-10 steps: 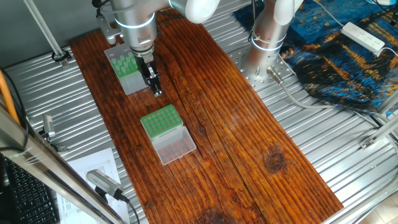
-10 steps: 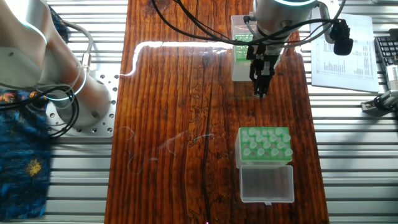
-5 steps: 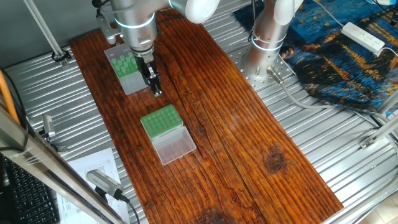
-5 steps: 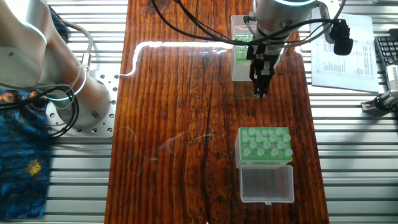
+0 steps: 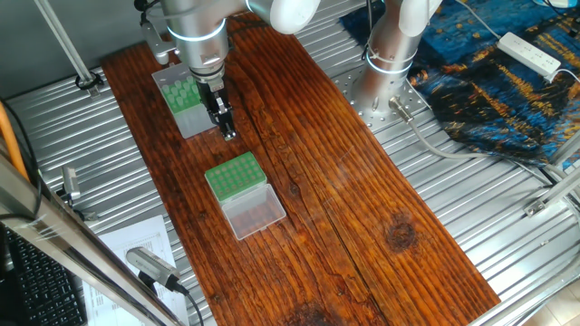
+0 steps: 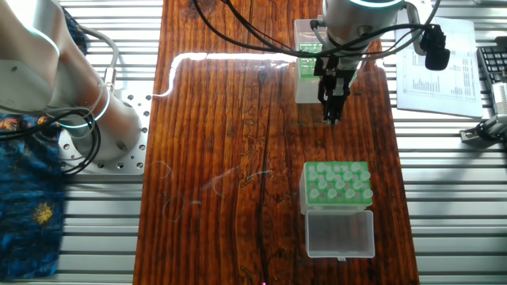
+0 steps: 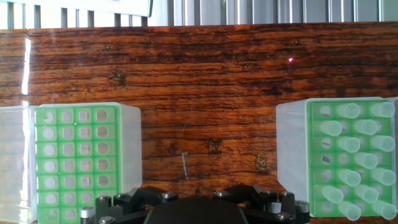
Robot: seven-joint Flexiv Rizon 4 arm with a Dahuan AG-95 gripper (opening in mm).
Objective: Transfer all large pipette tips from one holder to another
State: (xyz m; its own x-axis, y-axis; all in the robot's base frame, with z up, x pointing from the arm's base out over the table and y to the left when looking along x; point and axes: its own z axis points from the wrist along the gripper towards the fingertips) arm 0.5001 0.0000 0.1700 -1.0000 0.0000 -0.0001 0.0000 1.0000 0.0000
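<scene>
The gripper point(image 5: 228, 132) hangs over bare wood of the table point(image 5: 362, 199), its fingers pointing straight down into the gap between the two boxes. Both fixed views show the fingers as one narrow dark stem. Nothing can be seen held at their ends. The jaws are open. The hand view shows only the black base of the hand along its lower edge, not the fingertips.

The one holder point(image 5: 192, 118), the taller grey-sided box, stands on the table well below the fingers, off to one side and not touching them. In the hand view it lies to the right of the jaws point(image 7: 291, 143). The large pipette tips point(image 7: 349, 144) stand upright in its green plate, filling only some of the holes that are in frame.

The low green rack point(image 5: 232, 177) sits on the opposite side of the jaws, a little further off, apart from the fingers. In the hand view it lies to the left of the jaws point(image 7: 129, 149), and every hole in frame is vacant. Its clear lid point(image 5: 255, 211) lies open and flat on the side away from the jaws.

Printed papers point(image 6: 436, 63) lie off the table edge, beyond the holder.
</scene>
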